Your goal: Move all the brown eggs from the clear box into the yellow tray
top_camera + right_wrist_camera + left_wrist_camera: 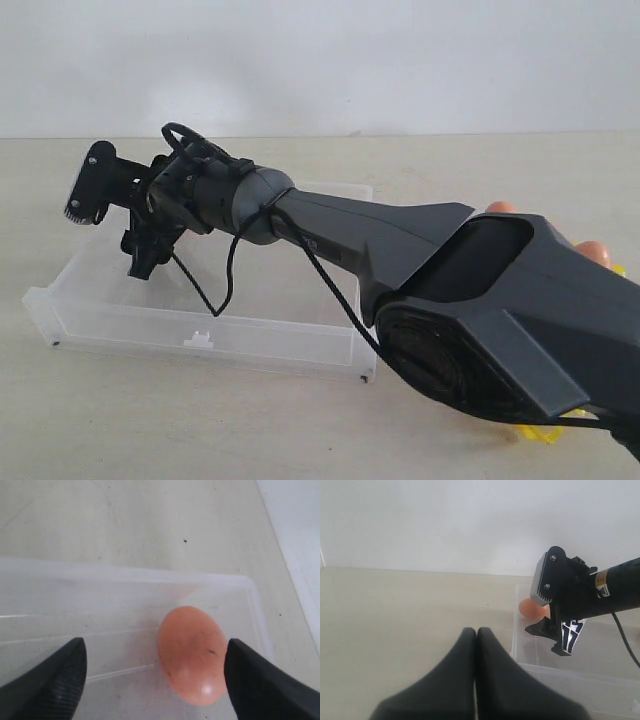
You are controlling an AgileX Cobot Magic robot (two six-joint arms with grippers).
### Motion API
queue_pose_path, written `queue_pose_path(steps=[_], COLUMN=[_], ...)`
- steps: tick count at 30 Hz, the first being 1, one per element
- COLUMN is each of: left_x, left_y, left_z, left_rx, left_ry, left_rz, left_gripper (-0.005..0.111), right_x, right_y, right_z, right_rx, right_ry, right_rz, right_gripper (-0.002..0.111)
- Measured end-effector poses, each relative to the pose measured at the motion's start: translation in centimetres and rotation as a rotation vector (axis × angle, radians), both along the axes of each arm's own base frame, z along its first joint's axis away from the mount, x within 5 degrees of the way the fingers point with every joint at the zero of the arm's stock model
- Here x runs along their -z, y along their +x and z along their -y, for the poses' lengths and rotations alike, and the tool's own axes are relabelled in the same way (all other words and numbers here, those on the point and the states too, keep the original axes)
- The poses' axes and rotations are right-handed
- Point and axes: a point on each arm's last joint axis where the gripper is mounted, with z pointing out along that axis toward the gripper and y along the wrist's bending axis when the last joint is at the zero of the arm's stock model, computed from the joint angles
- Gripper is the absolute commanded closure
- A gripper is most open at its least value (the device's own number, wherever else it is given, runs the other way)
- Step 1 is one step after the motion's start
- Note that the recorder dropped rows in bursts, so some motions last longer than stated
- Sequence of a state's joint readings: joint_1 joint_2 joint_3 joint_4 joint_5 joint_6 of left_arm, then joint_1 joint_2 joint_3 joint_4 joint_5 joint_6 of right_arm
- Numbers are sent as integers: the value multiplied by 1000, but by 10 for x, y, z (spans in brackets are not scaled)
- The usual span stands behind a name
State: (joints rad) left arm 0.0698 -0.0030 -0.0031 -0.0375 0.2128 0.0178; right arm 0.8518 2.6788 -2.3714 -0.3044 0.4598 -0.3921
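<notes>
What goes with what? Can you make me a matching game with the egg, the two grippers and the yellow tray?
Things:
1. brown egg
2. left gripper
3. right gripper
4. yellow tray

States and places:
A. fingers shut together
B. fingers wide open, one on each side of the egg
C. lying in the clear box
D. mostly hidden behind the right arm

Pairs: 1-C, 2-A, 3-B, 4-D

The right arm (400, 245) reaches across toward the exterior view's upper left, the right gripper (112, 222) angled down with jaws wide apart, while the left gripper (476, 640) is pressed closed.
</notes>
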Motion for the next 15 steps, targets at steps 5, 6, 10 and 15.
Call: queue_pose_path(steps=[5, 6, 10, 15], left_x=[0, 0, 0, 0], left_y=[0, 0, 0, 0], left_z=[0, 0, 0, 0], left_rx=[0, 0, 0, 0], left_ry=[0, 0, 0, 0], left_rz=[-4, -4, -4, -4], left_gripper=[111, 111, 111, 111], right_x=[-2, -2, -4, 4], right_y=[6, 7, 13, 16], right_z=[3, 4, 7, 7], right_rx=[2, 4, 6, 6], right_ry=[23, 24, 46, 73], right_rz=[18, 20, 39, 48], right_gripper=[37, 37, 37, 37])
